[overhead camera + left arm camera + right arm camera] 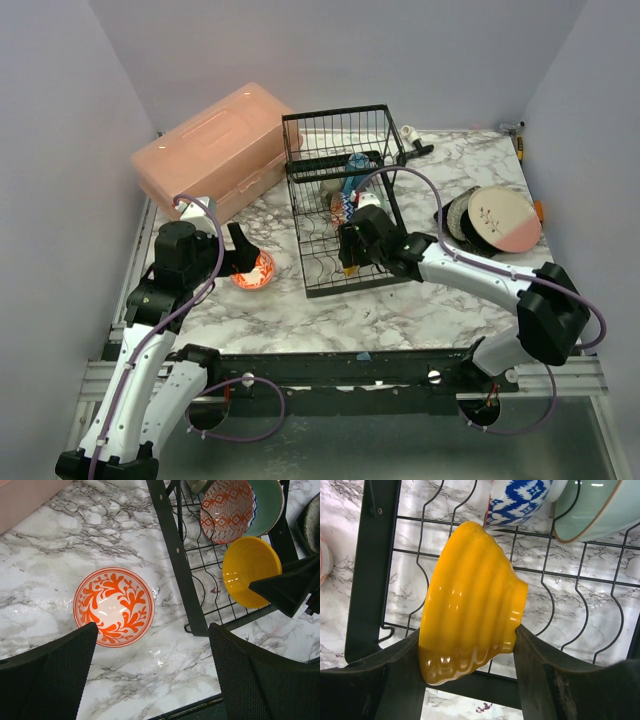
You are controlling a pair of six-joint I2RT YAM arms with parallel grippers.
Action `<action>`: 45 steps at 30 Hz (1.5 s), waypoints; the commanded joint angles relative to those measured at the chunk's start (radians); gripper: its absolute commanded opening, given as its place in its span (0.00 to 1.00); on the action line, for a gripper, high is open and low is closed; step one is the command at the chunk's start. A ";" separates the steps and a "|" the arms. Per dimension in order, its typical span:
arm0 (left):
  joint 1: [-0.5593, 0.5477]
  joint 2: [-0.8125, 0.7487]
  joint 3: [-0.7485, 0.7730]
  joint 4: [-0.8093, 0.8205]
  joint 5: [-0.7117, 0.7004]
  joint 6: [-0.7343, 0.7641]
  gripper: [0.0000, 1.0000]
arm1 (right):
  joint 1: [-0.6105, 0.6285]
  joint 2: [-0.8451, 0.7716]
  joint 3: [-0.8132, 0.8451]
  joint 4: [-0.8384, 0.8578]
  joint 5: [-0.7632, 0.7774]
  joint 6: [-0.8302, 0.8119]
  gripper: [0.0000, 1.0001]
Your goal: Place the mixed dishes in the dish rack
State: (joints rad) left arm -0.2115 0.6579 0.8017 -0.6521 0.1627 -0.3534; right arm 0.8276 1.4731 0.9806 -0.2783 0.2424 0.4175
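Observation:
My right gripper [467, 642] is shut on a yellow ribbed bowl [470, 595], held on edge over the front slots of the black wire dish rack [335, 135]. The yellow bowl also shows in the left wrist view [250, 572]. Behind it in the rack stand a mint green bowl [595, 510] and a bowl patterned red inside and blue outside. My left gripper [152, 635] is open and empty above the table, just near of an orange-and-white patterned bowl [114, 606] that sits upright left of the rack.
A salmon-pink plastic box [215, 150] lies at the back left. A pink-cream plate [503, 220] rests on dark plates [458, 218] right of the rack. A small white mug [408, 134] stands behind the rack. The table's near edge is close to my left fingers.

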 commanded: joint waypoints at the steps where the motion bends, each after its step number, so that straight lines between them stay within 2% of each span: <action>1: 0.000 -0.002 -0.010 0.012 -0.009 0.017 0.90 | 0.027 0.044 0.059 -0.054 0.124 0.024 0.00; 3: -0.001 0.000 -0.010 0.013 -0.007 0.017 0.90 | 0.042 0.034 0.068 -0.065 0.174 0.026 0.00; 11: 0.000 0.010 -0.007 0.016 0.007 0.019 0.90 | 0.044 -0.041 0.056 -0.046 0.211 0.004 0.00; 17: 0.000 0.003 -0.010 0.017 0.008 0.019 0.90 | 0.044 0.013 0.055 -0.020 0.133 -0.002 0.00; 23: 0.000 0.001 -0.010 0.018 0.004 0.019 0.90 | 0.066 0.087 0.079 -0.048 0.159 -0.019 0.00; 29: 0.000 0.015 -0.008 0.016 0.009 0.021 0.90 | 0.070 0.076 0.053 -0.008 0.112 -0.008 0.00; 30: 0.000 0.015 -0.009 0.016 0.008 0.021 0.90 | 0.070 0.071 0.047 0.002 0.108 0.001 0.05; 34: 0.000 0.017 -0.009 0.016 0.006 0.019 0.90 | 0.070 0.047 0.023 0.016 0.121 0.027 0.48; 36: 0.000 0.017 -0.010 0.016 0.008 0.020 0.90 | 0.070 0.044 0.016 0.026 0.125 0.018 0.63; 39: 0.000 0.022 -0.009 0.013 0.006 0.019 0.91 | 0.070 0.043 0.036 -0.015 0.133 0.026 0.77; 43: 0.000 0.026 -0.010 0.013 0.007 0.019 0.91 | 0.071 0.022 0.043 -0.029 0.125 0.024 0.88; 45: 0.000 0.029 -0.010 0.012 0.010 0.018 0.91 | 0.070 -0.007 0.036 -0.023 0.115 0.031 0.97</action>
State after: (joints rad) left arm -0.2115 0.6842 0.8017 -0.6518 0.1638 -0.3523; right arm 0.8974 1.5299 1.0126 -0.3023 0.3679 0.4343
